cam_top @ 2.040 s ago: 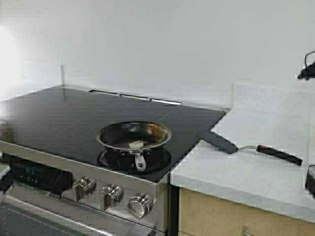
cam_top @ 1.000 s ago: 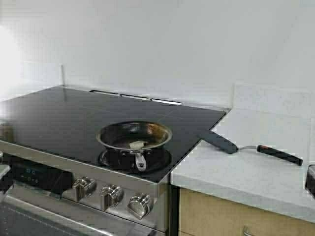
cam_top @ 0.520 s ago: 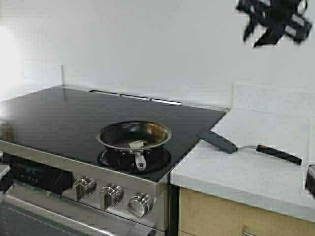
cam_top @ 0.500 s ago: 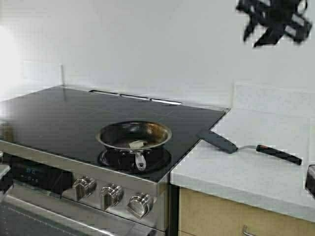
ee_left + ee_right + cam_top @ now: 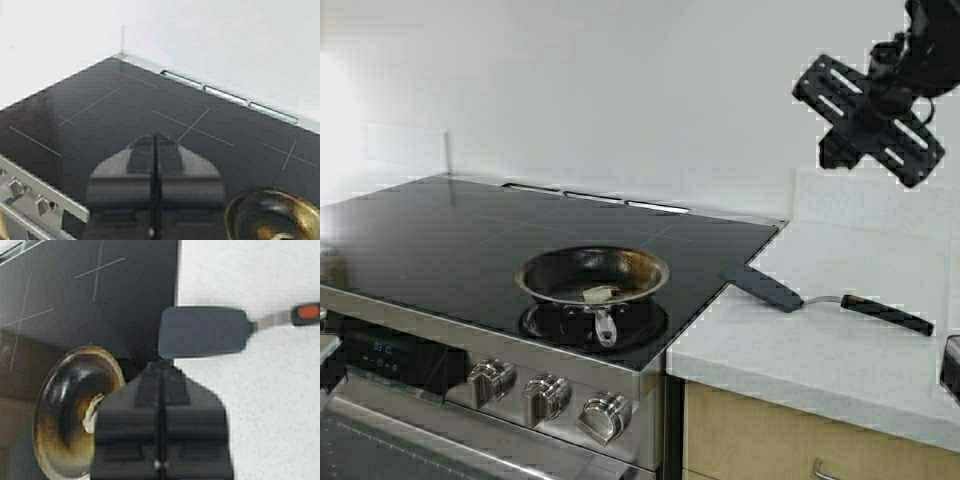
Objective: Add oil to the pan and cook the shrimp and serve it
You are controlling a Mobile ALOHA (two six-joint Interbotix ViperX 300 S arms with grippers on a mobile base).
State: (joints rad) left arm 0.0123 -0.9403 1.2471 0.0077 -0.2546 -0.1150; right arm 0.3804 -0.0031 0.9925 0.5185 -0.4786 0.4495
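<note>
- My right claw (image 5: 832, 150) was up high in the air, over the white surface (image 5: 820, 350) on my right side, far above everything that lay there.
- That arm was bent so the claw pointed down and a bit to the left, toward the stove.
- In the right wrist view, my right claw (image 5: 161, 371) had its two fingers pressed together, with only a thin line between them, and it held nothing.
- My left claw (image 5: 155, 145) was high, out over the black stove top (image 5: 100, 115) near the front edge, and I could not see it in the high view.
- Its fingers were pressed together too, and it also held nothing.
- The pan (image 5: 592, 276) sat on the front part of the black stove top (image 5: 450, 240), over a round burner mark, with its short handle pointing at me and at the knobs (image 5: 548, 397).
- The pan (image 5: 75, 410) looked dark and brown inside.
- The shrimp (image 5: 599, 294) lay inside the pan, near the side close to the handle, small, pale and curled.
- I saw the shrimp (image 5: 91, 412) from my right wrist too, lying on the pan's dark bottom.
- A black spatula (image 5: 825, 299) lay flat on the white surface, just right of the stove.
- Its wide flat end was at the stove's edge, and its handle pointed away to the right.
- From the right wrist, the spatula (image 5: 202, 332) was beyond the tips of my closed fingers and far below them.
</note>
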